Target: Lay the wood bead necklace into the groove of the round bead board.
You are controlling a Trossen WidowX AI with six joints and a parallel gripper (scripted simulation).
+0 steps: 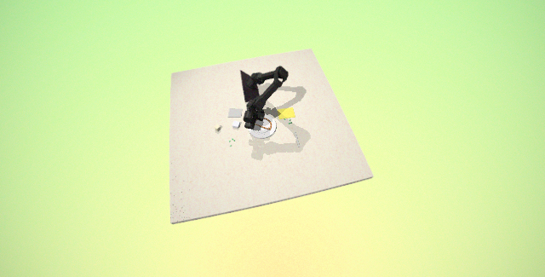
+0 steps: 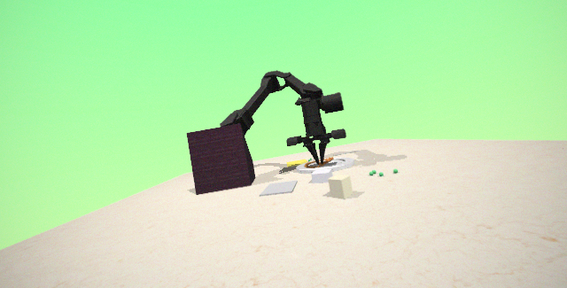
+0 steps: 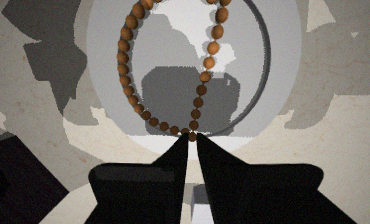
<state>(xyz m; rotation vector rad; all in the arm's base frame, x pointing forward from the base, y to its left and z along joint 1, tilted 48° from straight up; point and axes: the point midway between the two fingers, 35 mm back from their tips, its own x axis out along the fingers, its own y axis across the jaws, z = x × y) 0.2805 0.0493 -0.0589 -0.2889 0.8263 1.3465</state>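
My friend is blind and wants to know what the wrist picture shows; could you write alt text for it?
Two black gripper fingers pinch a brown wood bead necklace at the near edge of a round, pale board. The necklace loops across the board, leaving the right side of its dark, circular groove bare.

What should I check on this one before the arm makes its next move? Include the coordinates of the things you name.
1. End effector (image 1: 251, 125) (image 2: 320, 164) (image 3: 192, 136) shut on the necklace (image 1: 271, 124) (image 2: 329, 159) (image 3: 209, 62): ok, beads between the tips.
2. Board (image 1: 272, 132) (image 2: 350, 163) (image 3: 286, 60) flat on the table: ok.
3. White block (image 1: 236, 124) (image 2: 321, 175) apart from the board: ok, gap in the top view.
4. Beads in the groove (image 3: 269, 55) on the wrist view's right: not ok, that strand runs inside it.
5. Left-side beads fully seated: cannot tell.
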